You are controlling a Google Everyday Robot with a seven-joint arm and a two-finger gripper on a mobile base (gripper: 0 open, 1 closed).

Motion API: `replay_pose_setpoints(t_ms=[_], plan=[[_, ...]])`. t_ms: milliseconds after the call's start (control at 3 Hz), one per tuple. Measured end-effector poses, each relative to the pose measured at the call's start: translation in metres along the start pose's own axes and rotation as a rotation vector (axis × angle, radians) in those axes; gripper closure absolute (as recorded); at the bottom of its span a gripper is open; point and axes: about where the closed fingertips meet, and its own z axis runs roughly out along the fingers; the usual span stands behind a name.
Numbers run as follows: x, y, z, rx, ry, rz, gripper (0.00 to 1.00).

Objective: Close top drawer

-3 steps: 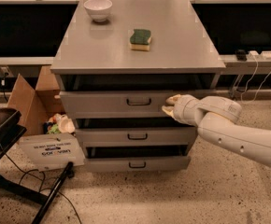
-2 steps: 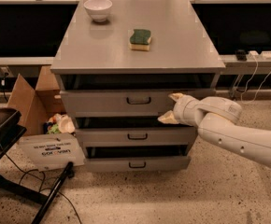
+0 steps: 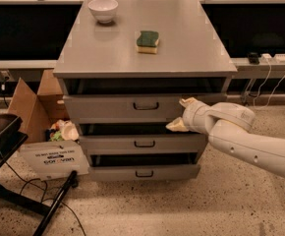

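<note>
The top drawer (image 3: 113, 108) is a wide grey panel with a small dark wire handle (image 3: 146, 105) at its centre. It stands a little way out from the cabinet, with a dark gap above it under the tabletop. My gripper (image 3: 180, 115) is at the right part of the drawer's front, to the right of the handle. Its cream fingers (image 3: 186, 102) are spread, one up against the panel and one down at the panel's lower edge. It holds nothing. My white arm (image 3: 250, 141) comes in from the lower right.
Two shorter drawers, the middle drawer (image 3: 142, 144) and the bottom drawer (image 3: 143, 173), sit below, also slightly out. A white bowl (image 3: 102, 10) and a green-yellow sponge (image 3: 148, 41) lie on the grey tabletop (image 3: 191, 48). A cardboard box (image 3: 32, 104), a sign (image 3: 54, 159) and cables stand at the left.
My gripper has opened slightly at the drawer front and its lower finger now reaches the panel's bottom edge. The drawer front shows no clear movement.
</note>
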Motion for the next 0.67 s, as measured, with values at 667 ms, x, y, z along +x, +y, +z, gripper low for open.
replay_pose_setpoints(t_ms=[667], plan=[[-0.002, 0.024, -0.024, -0.037, 0.026, -0.019, 0.67]])
